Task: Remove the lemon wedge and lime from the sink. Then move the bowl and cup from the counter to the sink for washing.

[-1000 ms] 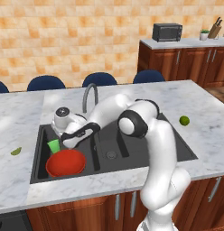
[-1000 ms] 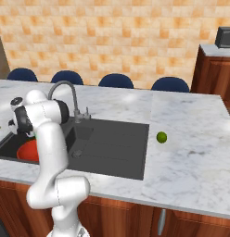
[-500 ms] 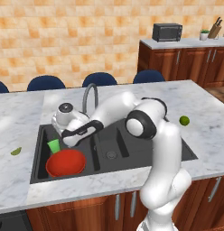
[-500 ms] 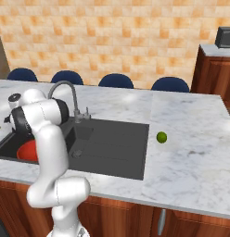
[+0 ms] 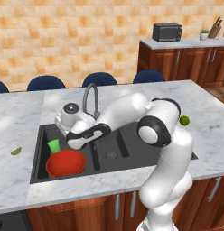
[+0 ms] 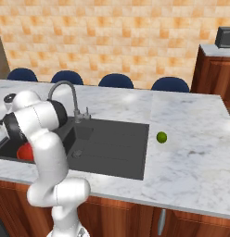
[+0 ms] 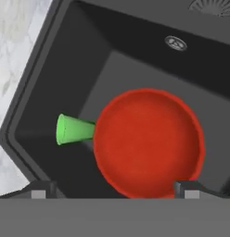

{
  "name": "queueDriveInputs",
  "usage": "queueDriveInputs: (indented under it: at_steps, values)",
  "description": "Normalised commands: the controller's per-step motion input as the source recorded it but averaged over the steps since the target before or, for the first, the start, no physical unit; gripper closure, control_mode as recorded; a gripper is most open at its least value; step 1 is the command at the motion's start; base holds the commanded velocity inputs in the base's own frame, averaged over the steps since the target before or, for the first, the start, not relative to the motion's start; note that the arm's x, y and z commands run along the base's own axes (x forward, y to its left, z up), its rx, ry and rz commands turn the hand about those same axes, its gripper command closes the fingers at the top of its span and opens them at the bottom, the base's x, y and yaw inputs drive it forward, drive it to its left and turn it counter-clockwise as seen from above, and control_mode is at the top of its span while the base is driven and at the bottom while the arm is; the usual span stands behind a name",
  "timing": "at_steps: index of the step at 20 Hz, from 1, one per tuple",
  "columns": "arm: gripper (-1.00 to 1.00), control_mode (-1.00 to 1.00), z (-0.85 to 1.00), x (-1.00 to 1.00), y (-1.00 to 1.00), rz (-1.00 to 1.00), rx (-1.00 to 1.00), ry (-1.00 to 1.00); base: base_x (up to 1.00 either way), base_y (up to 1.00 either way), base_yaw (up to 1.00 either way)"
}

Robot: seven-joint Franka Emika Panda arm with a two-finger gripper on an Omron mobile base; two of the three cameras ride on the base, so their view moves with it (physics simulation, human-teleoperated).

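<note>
Left base view: wide shallow red bowl (image 5: 65,163) and small bright green tapered cup (image 5: 53,146) in the left basin of the dark grey sink (image 5: 145,149); thin green lemon wedge (image 5: 15,151) near the counter's (image 5: 14,176) left edge.
Right base view: round yellow-green lime (image 6: 161,137) on the counter right of the sink.
Hand view: gripper (image 7: 112,190) wide open, empty, above the bowl.

The robot is a glossy white arm (image 5: 168,180) built of thick, rounded, tube-like segments that swell into bulbous housings at each bend. Its joints show as dark, near-black bands and rings, the plainest being a black collar around a round white cap at the elbow (image 5: 152,131), and a flat grey disc caps the round white wrist housing (image 5: 70,108). The hand (image 5: 86,134) is a dark, elongated block with white shell above it, and its two small dark fingers (image 7: 40,189) end in squared light-grey tips.
</note>
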Motion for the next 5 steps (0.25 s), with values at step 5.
queueDriveInputs:
  at_steps: [5]
  values:
    - [-1.0, -1.0, 0.38, -0.3, -0.22, 0.02, 0.0, 0.03, 0.0, 0.0, 0.0]
